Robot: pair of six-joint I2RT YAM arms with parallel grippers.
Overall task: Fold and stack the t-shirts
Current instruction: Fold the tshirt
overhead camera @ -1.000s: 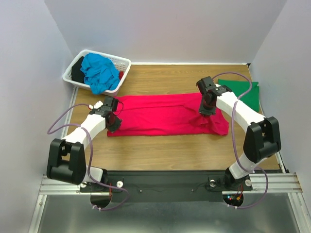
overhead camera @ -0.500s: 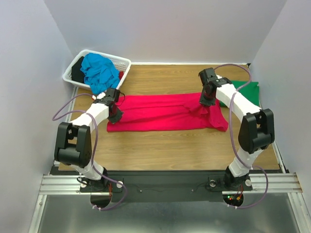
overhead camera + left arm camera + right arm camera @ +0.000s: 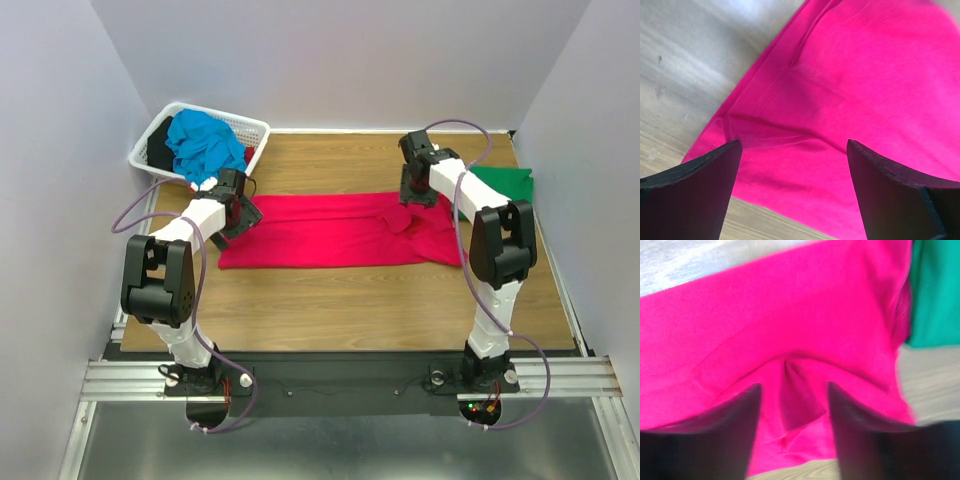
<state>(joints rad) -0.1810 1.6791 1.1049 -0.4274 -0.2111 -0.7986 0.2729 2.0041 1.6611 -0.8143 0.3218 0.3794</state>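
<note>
The crimson-pink t-shirt [image 3: 330, 232] lies as a long flat band across the middle of the table. My left gripper [image 3: 238, 207] hovers over its far left corner. In the left wrist view the gripper [image 3: 792, 146] is open wide over pink cloth [image 3: 850, 85], holding nothing. My right gripper [image 3: 414, 190] sits at the shirt's far right end, open [image 3: 794, 390], with a raised crease of cloth [image 3: 797, 400] loose between its fingers. A folded green t-shirt [image 3: 505, 184] lies just right of it. The turquoise-blue t-shirt [image 3: 205, 147] is bunched in the basket.
The white lattice basket [image 3: 152, 140] stands at the far left corner, close behind my left gripper, with something dark inside beside the blue shirt. Grey walls enclose the table on three sides. Green cloth [image 3: 935, 295] borders the pink shirt in the right wrist view.
Both grippers carried the shirt's edge toward the far side, narrowing the band, then opened and let the cloth go. The arms now reach further back.
</note>
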